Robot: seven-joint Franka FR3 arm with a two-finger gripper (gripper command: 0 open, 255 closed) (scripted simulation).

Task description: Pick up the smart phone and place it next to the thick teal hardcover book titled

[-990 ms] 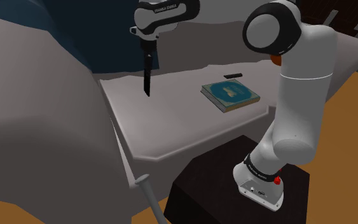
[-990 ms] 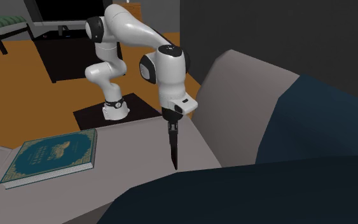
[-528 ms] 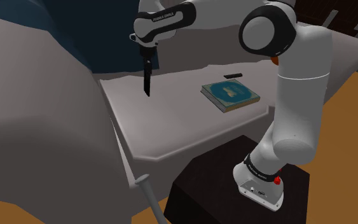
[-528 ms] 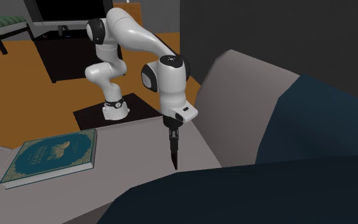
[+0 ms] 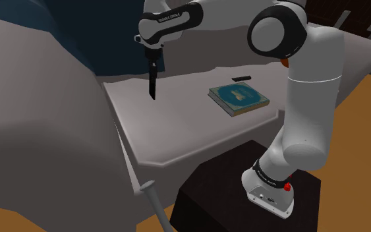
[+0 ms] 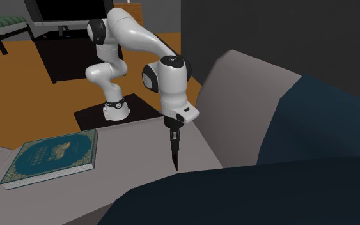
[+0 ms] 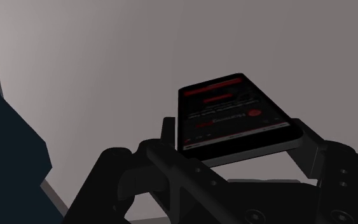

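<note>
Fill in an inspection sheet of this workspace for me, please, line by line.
Surface: grey surface, with the book on it.
Job's things: smart phone standing on the surface between the open fingers; teal book lying flat, apart from it.
Clutter: small dark object just beyond the book.
Grippers: gripper open around the smart phone, pointing down.
Cables: nothing seen.
Surroundings: orange-brown floor; large grey shape and dark blue shape beside the surface.

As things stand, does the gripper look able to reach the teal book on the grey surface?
Probably yes. The gripper, open around the smart phone, hangs above the grey surface, and nothing stands between it and the teal book. A small dark object lies beyond the book, out of the way.
</note>
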